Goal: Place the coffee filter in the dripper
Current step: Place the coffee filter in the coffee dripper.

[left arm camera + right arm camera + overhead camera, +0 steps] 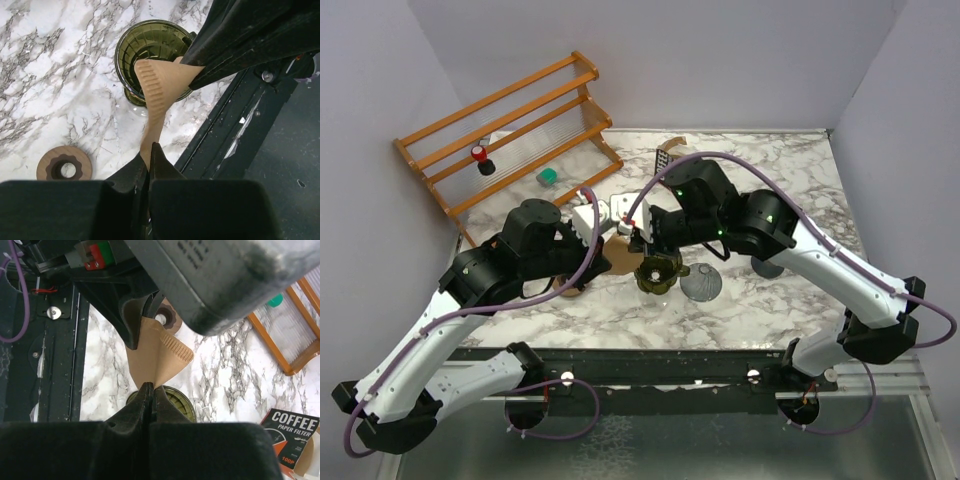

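Mid-desk, toward the front edge. One brown paper cone coffee filter (156, 95), held off the white marble-pattern desk (790, 160) between both sets of jaws.

Left jaws: pinched tight on one edge of the filter, with paper showing in the seam between them. Right jaws: likewise clamped on the paper, at the filter's opposite side, away from its crimped seam. The two sets face each other with the filter stretched between them.

One olive-green ribbed glass dripper (150, 47) stands upright on the desk, directly below the filter. From the left wrist view the paper crosses the dripper's mouth. Cannot tell whether any part of the filter touches the rim or dips inside. The green ribbed inner wall is visible around the paper.

Other items, counted:
- One round wooden ring with a scalloped centre hole (64, 164), flat on the desk, near the dripper and apart from it.
- One grey ribbed round piece (702, 285), just right of the dripper.
- One black box printed "COFFEE PAPER FILTER" (292, 432), toward the rear edge.
- One orange wooden rack (495, 101) at the rear-left corner. It holds one small green object (548, 177) and one red-topped dark object (482, 158).
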